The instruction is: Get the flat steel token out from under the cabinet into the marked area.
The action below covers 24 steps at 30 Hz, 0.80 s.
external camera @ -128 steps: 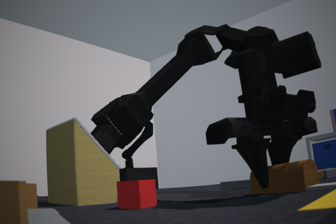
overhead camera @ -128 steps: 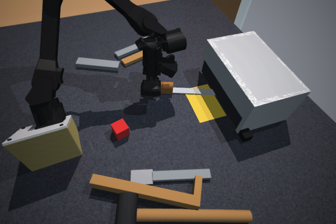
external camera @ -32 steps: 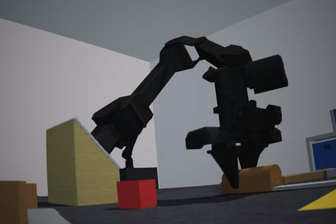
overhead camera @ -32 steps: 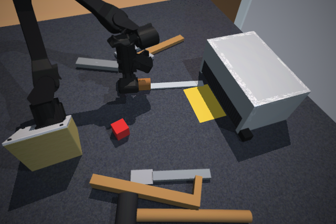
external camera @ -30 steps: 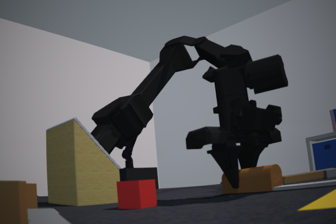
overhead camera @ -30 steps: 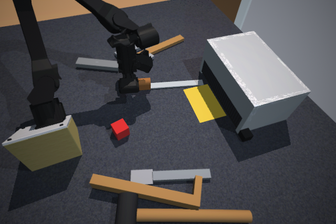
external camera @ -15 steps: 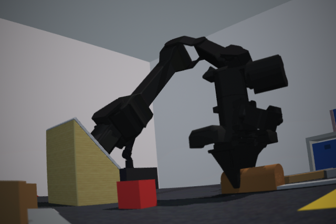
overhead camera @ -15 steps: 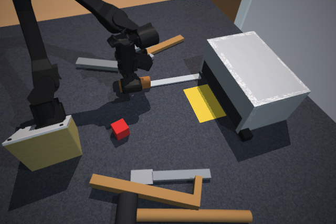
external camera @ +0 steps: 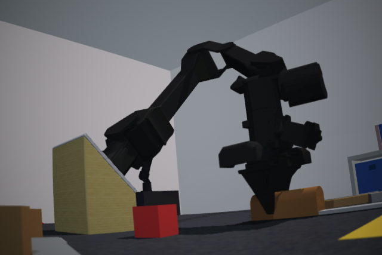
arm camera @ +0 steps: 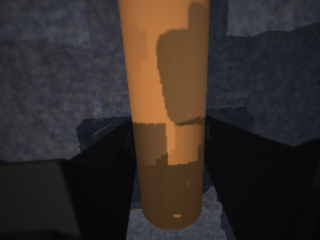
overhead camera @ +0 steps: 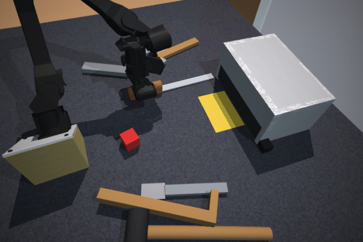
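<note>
My gripper [overhead camera: 144,92] [external camera: 269,207] [arm camera: 165,126] is shut on the orange handle [overhead camera: 157,86] [external camera: 299,202] [arm camera: 167,65] of a tool with a long flat pale blade [overhead camera: 187,83] [external camera: 348,208]. The tool lies low, along the table surface. Its blade tip is short of the white cabinet [overhead camera: 292,75], near the far end of the cabinet's slotted front, and is off the yellow marked area [overhead camera: 215,116] [external camera: 365,230]. The marked area lies in front of the cabinet, partly in shadow, with no token seen on it. The steel token is not visible in any view; the dark vent slots [overhead camera: 239,100] do not show it.
A red cube [overhead camera: 130,139] [external camera: 154,221] stands between the arm base and the near tools. A hooked orange stick [overhead camera: 173,207], a grey bar with a pale block [overhead camera: 196,189] and a hammer [overhead camera: 205,232] lie at the front. A grey bar [overhead camera: 104,68] and an orange stick [overhead camera: 181,47] lie behind the gripper.
</note>
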Motion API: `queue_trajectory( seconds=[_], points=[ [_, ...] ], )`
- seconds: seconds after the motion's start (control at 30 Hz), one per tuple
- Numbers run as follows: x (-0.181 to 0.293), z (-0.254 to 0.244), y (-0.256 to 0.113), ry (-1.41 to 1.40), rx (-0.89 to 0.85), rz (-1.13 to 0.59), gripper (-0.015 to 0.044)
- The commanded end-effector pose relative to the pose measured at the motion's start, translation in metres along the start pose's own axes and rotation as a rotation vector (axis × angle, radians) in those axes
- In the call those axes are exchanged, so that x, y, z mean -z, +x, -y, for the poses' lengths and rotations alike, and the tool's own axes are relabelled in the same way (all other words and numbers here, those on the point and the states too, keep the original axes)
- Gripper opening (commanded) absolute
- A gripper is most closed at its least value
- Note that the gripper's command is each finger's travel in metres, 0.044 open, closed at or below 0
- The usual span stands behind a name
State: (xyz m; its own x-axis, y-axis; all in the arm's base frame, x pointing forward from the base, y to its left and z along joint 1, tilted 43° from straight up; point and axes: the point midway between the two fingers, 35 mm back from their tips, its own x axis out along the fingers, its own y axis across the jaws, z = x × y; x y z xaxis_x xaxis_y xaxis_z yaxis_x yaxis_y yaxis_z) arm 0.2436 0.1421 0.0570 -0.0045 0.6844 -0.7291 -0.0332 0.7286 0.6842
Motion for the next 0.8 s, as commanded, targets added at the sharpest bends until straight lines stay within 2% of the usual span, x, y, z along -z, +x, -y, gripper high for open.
queue_trajectory(
  seconds=[0.0,0.77],
  points=[
    [0.0001,-0.0011,-0.0006,-0.039,-0.003,0.002,0.0],
    [0.0003,-0.0018,-0.0007,-0.224,-0.003,0.002,0.0]
  ],
)
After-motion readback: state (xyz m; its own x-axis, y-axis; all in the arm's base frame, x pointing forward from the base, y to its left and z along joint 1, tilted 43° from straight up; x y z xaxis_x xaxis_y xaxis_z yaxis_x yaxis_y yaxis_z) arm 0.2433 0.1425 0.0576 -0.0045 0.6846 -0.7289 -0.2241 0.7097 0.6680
